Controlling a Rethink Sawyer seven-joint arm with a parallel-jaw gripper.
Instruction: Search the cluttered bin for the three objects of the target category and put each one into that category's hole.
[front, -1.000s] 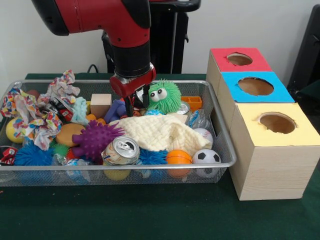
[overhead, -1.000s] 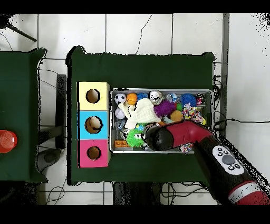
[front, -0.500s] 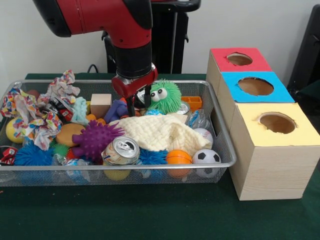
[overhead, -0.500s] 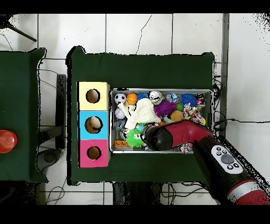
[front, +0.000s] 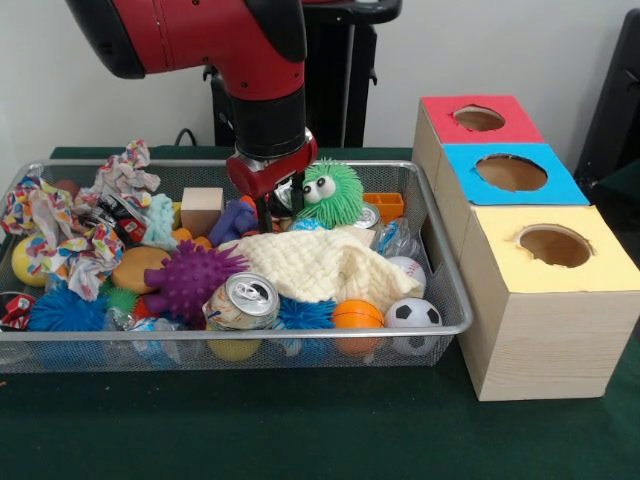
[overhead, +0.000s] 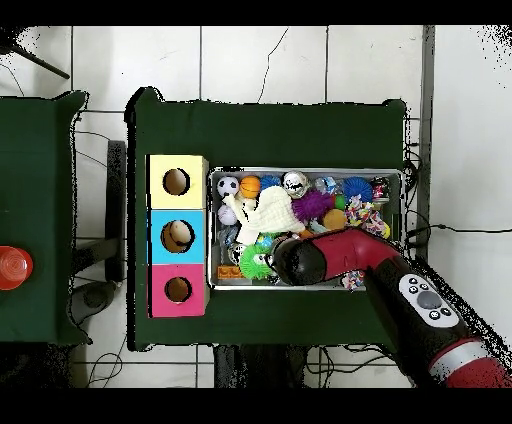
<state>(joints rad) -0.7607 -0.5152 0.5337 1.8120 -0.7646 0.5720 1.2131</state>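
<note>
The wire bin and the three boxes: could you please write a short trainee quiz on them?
1. True or false: the soccer ball lies at the wire bin's end nearest the boxes.
2. Which box is closest to the camera in the front view? A red B blue C yellow
3. Fill in: the gripper hangs beside the fuzzy ____ toy with eyes.
Key: 1 true; 2 C, the yellow box; 3 green.

A glossy red shell with black joint sections is being shown on the arm (front: 215, 45). A grey panel of round buttons is being displayed away from its wrist end, lower right of the overhead view. Thin dark fingers are being carried under the red gripper (front: 277, 212) mount.
</note>
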